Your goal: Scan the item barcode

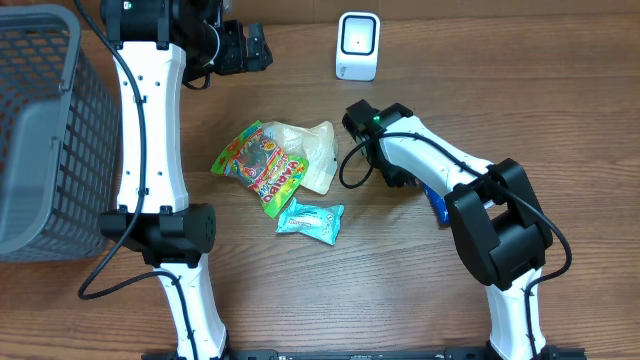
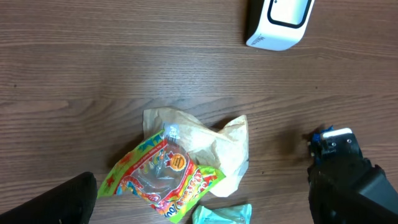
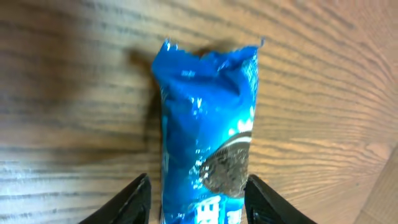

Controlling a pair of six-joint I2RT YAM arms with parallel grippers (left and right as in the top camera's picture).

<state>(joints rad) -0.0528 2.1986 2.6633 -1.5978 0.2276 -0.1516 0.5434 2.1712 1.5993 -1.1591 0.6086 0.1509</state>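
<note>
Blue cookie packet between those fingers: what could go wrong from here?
The blue cookie packet lies flat on the table, its far end reaching well past the fingers. The crinkly film could slip out or droop when lifted. No barcode shows on its upper face, so it may reach the scanner wrong side up.

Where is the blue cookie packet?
In the right wrist view the blue cookie packet lies on the wooden table between the fingers of the right gripper; overhead, only its end peeks out from under the right arm.
</note>
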